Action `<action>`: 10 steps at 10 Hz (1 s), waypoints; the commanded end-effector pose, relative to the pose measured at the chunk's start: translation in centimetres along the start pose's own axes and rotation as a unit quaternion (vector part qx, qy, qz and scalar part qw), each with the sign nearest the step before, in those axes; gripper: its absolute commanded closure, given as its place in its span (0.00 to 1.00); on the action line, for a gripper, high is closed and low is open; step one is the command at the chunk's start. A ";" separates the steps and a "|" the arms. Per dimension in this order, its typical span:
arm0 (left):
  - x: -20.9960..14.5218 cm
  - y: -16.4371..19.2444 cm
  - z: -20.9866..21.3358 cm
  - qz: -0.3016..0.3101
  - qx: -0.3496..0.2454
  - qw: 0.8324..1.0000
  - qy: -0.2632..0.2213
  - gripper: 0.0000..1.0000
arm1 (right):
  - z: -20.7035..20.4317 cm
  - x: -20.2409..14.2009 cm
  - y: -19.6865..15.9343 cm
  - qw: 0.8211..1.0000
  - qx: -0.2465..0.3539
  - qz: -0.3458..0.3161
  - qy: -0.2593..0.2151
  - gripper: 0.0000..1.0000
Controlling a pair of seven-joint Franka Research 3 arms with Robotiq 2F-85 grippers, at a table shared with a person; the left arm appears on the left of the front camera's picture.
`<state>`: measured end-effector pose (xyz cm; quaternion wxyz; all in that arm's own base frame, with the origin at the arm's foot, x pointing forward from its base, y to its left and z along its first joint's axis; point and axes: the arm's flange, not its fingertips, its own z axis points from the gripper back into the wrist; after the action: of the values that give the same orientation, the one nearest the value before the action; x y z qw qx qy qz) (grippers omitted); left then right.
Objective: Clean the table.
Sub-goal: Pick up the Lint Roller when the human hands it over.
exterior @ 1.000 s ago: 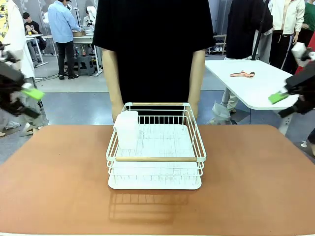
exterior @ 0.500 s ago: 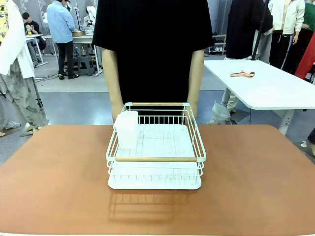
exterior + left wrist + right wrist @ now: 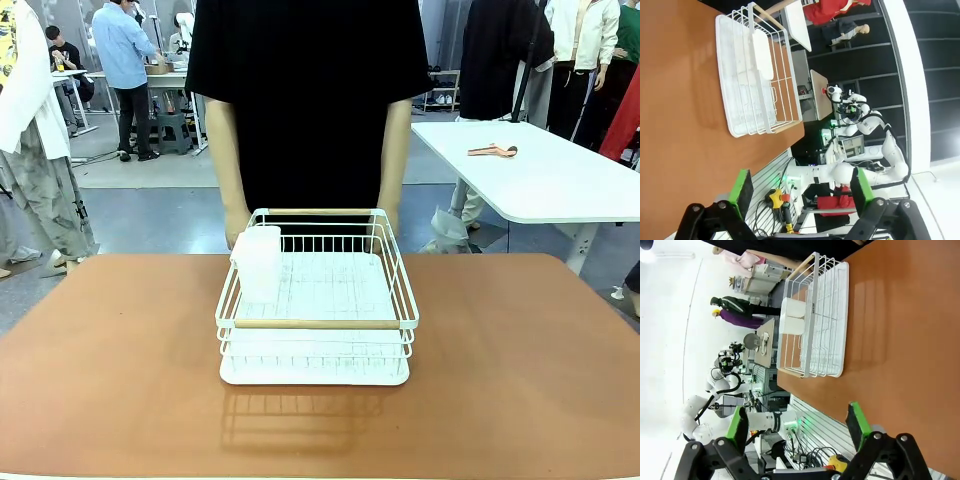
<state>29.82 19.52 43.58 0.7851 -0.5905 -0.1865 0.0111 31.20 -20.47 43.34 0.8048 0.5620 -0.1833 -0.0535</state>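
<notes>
With the left end effector (image 3: 802, 187) and right end effector (image 3: 797, 422) both spread wide and empty, a careless reach across the glossy reddish-brown counter (image 3: 120, 360) filling the foreground could snag the white wire basket (image 3: 316, 300) at its middle and spill the white plastic tub (image 3: 258, 262).

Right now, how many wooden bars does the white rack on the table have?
2. The near wooden bar spans the rim of the white wire rack on the robot's side. The far wooden bar spans its rim by the person. None seems hidden.
</notes>
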 end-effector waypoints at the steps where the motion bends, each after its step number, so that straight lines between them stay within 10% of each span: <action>1: -0.4 0.4 0.6 0.007 0.000 1.000 -0.002 0.00 | 0.7 -0.4 0.5 1.000 -0.001 0.000 -0.003 0.00; 10: -0.4 0.4 0.6 0.007 0.000 1.000 -0.002 0.00 | 0.7 -0.4 0.5 1.000 -0.001 0.000 -0.003 0.00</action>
<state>29.67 19.87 43.14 0.7881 -0.5873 -0.1831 0.0222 30.73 -20.88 43.46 0.8068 0.5587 -0.1821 -0.0604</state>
